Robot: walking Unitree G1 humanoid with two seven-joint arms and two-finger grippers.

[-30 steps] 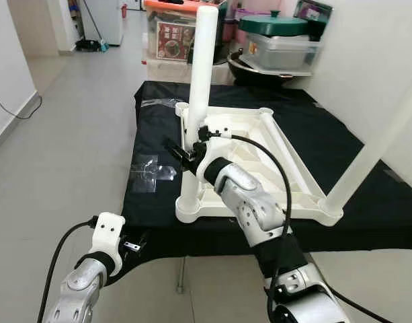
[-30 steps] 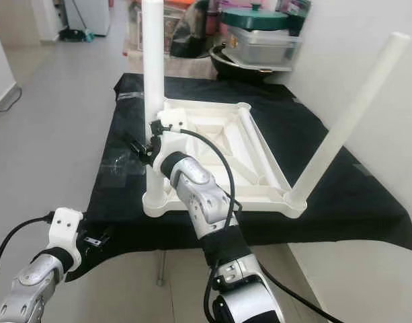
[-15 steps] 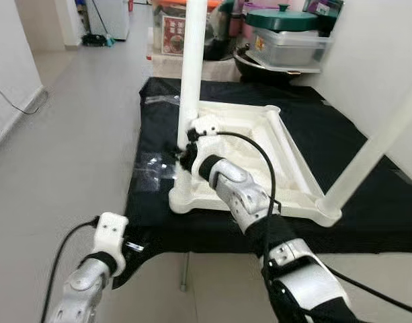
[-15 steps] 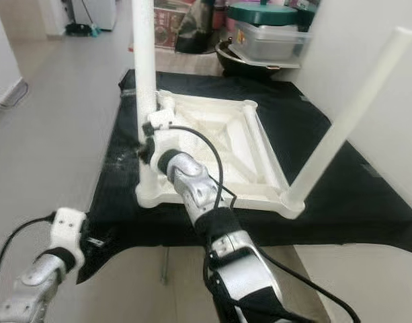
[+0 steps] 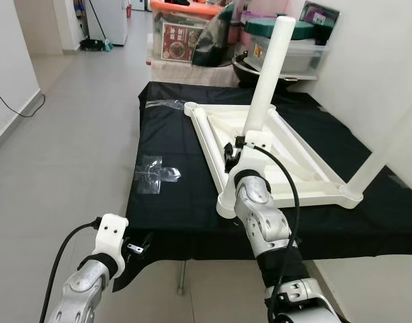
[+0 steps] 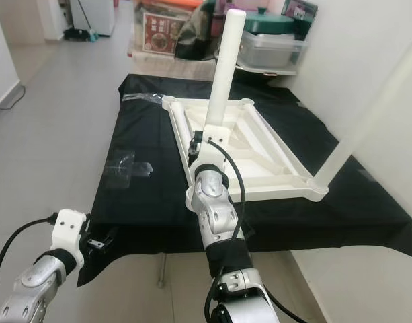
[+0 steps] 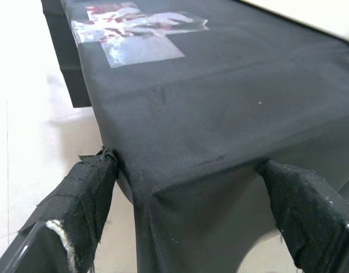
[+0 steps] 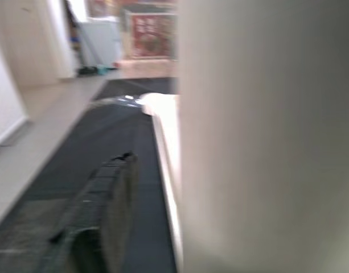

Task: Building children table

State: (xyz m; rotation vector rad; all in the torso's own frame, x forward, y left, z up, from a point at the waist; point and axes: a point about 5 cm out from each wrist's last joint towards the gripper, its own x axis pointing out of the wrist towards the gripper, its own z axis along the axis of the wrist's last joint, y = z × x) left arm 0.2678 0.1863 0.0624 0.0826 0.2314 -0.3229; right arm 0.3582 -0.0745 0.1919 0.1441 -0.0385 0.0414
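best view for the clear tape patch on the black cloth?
Left wrist view: the tape patch lies sharp just beyond the left gripper. Both eye views show it smaller, left of the upturned table. The right wrist view is blurred; a pale glint on the cloth may be it.

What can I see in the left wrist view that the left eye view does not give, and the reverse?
Left wrist view: close up, the left gripper, fingers open, either side of the cloth's corner. Left eye view: the upturned white table, a leg standing from it, the right gripper beside that leg. Both: the black cloth and the clear wrapper on it.
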